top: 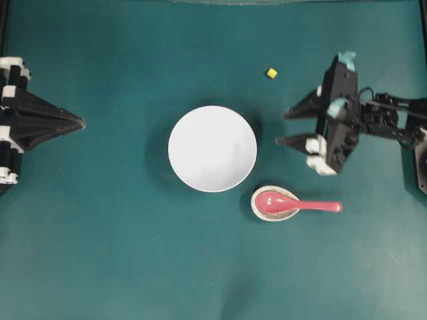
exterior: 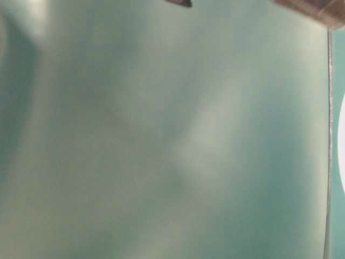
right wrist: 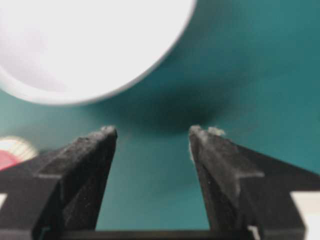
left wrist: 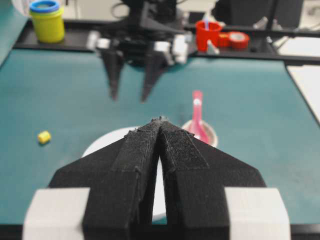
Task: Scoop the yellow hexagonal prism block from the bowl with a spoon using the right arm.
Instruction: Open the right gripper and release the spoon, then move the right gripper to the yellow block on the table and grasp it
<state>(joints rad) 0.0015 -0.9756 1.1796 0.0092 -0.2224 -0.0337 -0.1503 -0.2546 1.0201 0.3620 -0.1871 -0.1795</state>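
The white bowl (top: 212,148) sits mid-table and nothing shows inside it. The tiny yellow hexagonal prism block (top: 271,73) lies on the teal mat, up and to the right of the bowl, apart from it. The pinkish-red spoon (top: 297,204) rests with its head in a small speckled dish (top: 275,217), handle pointing right. My right gripper (top: 281,127) hovers open and empty just right of the bowl, above the spoon; the wrist view shows its fingers (right wrist: 152,131) spread before the bowl rim (right wrist: 85,45). My left gripper (top: 81,123) is shut at the left edge (left wrist: 160,120).
From the left wrist view, a yellow tub with a blue lid (left wrist: 46,21) and a red cup (left wrist: 207,34) stand beyond the far table edge. The table-level view is a teal blur.
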